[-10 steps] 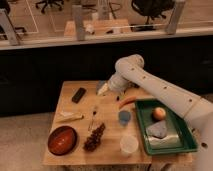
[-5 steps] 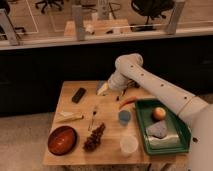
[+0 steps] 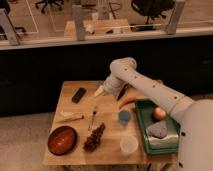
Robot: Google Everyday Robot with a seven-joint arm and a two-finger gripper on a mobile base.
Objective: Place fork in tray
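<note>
The fork lies on the wooden table, thin and pale with a darker end, just above the brown pinecone-like cluster. The dark-green tray sits at the table's right side and holds an orange-red fruit and a grey lump. My gripper hangs low over the table's back middle, above and slightly right of the fork and apart from it. The arm reaches in from the right, over the tray's far corner.
A black block lies at the back left, and a black knife-like utensil and an orange curved piece beside the gripper. A pale stick, red-brown bowl, blue cup and clear cup stand nearer the front.
</note>
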